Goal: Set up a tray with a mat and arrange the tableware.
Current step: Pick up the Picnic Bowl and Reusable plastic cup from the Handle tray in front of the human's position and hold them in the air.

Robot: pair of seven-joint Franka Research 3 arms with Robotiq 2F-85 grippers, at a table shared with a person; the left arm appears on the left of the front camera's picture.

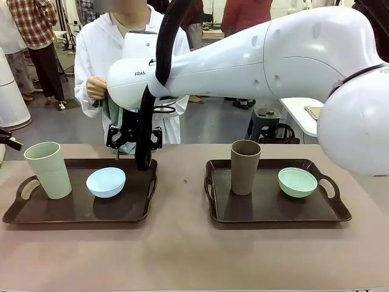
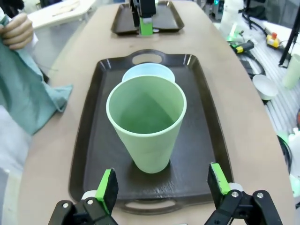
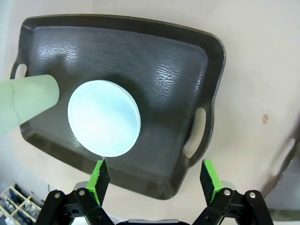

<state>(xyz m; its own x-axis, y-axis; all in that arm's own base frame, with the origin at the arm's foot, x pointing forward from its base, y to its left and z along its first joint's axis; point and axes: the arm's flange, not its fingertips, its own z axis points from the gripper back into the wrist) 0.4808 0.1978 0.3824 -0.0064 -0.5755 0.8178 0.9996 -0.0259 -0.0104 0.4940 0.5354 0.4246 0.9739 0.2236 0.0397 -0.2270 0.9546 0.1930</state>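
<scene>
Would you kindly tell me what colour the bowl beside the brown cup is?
The bowl is mint green; front view shows it best.

You can read one marking: the dark letters "FRA" on the white right robot arm (image 1: 255, 58), the rest cut off by a black cable (image 1: 144, 131).

1. Surface (image 1: 182, 258): pale brown top, seen bare between and in front of the trays.
2. Left tray (image 1: 73, 210): dark, handled, flat at my left.
3. Right tray (image 1: 267, 210): matching, flat at my right, well apart.
</scene>
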